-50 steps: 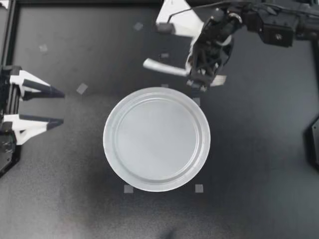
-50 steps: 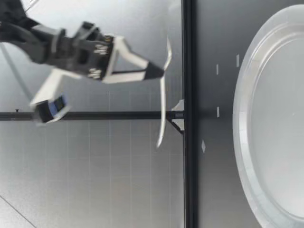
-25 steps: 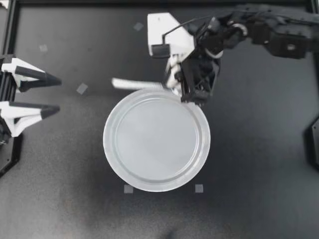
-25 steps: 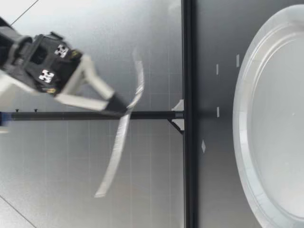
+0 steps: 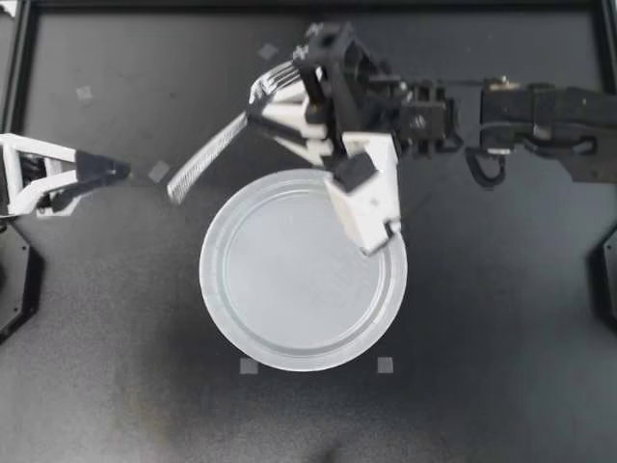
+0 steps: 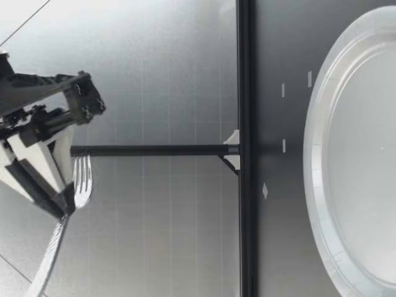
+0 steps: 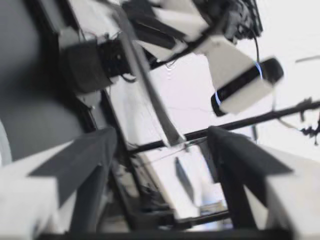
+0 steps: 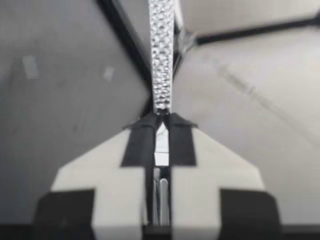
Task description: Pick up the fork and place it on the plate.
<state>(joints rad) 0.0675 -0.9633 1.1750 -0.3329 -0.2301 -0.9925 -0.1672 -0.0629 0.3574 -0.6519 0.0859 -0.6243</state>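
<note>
My right gripper (image 5: pixel 253 114) reaches in past the far rim of the clear round plate (image 5: pixel 208 280) and is shut on the silver fork (image 5: pixel 207 154). The fork hangs in the air, tines toward the far side, handle slanting out toward my left gripper (image 5: pixel 108 174). In the low view the fork (image 6: pixel 80 182) and right gripper (image 6: pixel 60 204) are high above the table, well away from the plate (image 6: pixel 322 111). The right wrist view shows the textured fork handle (image 8: pixel 162 60) sticking out ahead of the right gripper (image 8: pixel 161 119). My left gripper (image 7: pixel 160 155) is open, with the fork (image 7: pixel 150 95) ahead of it.
Small grey tape marks (image 5: pixel 159 172) (image 5: pixel 249 366) (image 5: pixel 385 365) lie on the dark tabletop around the plate. A black frame rail (image 5: pixel 21 68) runs along the left and far edges. The right arm's white camera mount (image 5: pixel 371 198) overhangs the plate.
My right arm has swung left and turned, lifting the fork higher so its handle now points toward the left gripper. The left gripper has rolled and tilted toward the fork.
</note>
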